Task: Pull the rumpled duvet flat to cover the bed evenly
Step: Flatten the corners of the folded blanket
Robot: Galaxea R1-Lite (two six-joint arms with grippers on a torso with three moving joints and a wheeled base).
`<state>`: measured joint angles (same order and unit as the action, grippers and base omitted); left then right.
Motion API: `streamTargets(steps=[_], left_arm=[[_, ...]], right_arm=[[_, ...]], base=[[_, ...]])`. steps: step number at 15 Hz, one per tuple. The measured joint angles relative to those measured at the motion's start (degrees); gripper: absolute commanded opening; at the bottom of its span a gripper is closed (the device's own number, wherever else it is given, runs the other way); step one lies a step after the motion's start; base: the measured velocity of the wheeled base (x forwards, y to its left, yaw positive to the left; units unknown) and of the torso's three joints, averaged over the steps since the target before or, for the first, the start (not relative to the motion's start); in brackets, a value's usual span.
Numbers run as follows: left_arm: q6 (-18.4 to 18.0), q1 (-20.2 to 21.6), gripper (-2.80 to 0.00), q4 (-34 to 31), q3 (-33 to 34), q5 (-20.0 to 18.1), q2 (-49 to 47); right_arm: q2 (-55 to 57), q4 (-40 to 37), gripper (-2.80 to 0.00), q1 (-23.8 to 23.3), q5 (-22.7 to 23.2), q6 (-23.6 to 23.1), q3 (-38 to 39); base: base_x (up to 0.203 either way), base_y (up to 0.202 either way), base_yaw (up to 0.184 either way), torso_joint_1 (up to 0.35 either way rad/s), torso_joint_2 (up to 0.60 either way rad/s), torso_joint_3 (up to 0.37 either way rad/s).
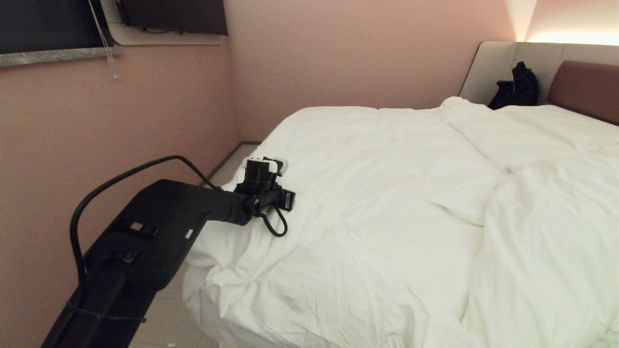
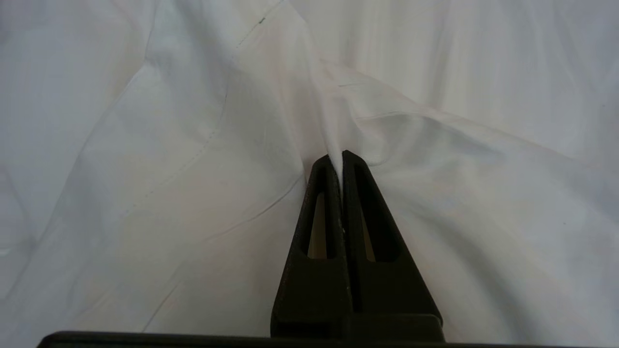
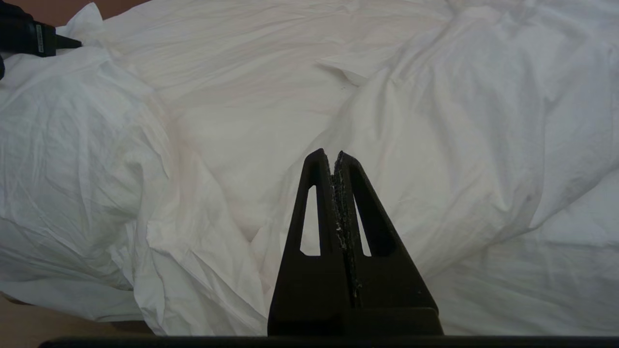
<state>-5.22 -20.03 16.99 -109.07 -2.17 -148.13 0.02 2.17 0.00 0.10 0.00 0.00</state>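
Note:
The white duvet (image 1: pixel 387 193) lies creased over the bed (image 1: pixel 585 87), piled into a puffy mound at the right (image 1: pixel 556 241). My left arm reaches from the lower left to the duvet's left side, near the wall. There the left gripper (image 1: pixel 263 163) points mostly forward into the cloth. In the left wrist view the left gripper (image 2: pixel 337 157) is shut on a pinched ridge of the duvet (image 2: pixel 333 125), which rises from between the tips. The right gripper (image 3: pixel 333 154) is shut with nothing in it, above the rumpled duvet (image 3: pixel 435 121); it is outside the head view.
A pink wall runs close along the bed's left side, leaving a narrow strip of floor (image 1: pixel 227 166). A black bag (image 1: pixel 515 89) leans against the headboard at the far end. A dark window (image 1: pixel 43 21) and a dark screen (image 1: pixel 174 14) hang on the walls.

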Motion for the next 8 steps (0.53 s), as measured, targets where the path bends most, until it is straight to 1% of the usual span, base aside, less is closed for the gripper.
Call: streamTargets(steps=[2,4,8], left_arm=[[0.3,0.0,-2.80,0.0,2.6,0.0,2.6],[0.8,0.0,-2.80,0.1,7.5,-0.4,6.9],[1.3,0.0,-2.80,1.7,21.5,-0.7,17.4]], right_arm=[[0.0,0.0,-2.80,0.0,0.0,0.0,0.0],[0.0,0.0,-2.80,0.0,0.0,0.0,0.0],[0.0,0.0,-2.80,0.0,0.0,0.0,0.0]], base=[[0.000,0.000,0.000,0.000,0.00,0.000],[0.000,0.000,0.000,0.000,0.00,0.000],[0.000,0.000,0.000,0.000,0.00,0.000]])
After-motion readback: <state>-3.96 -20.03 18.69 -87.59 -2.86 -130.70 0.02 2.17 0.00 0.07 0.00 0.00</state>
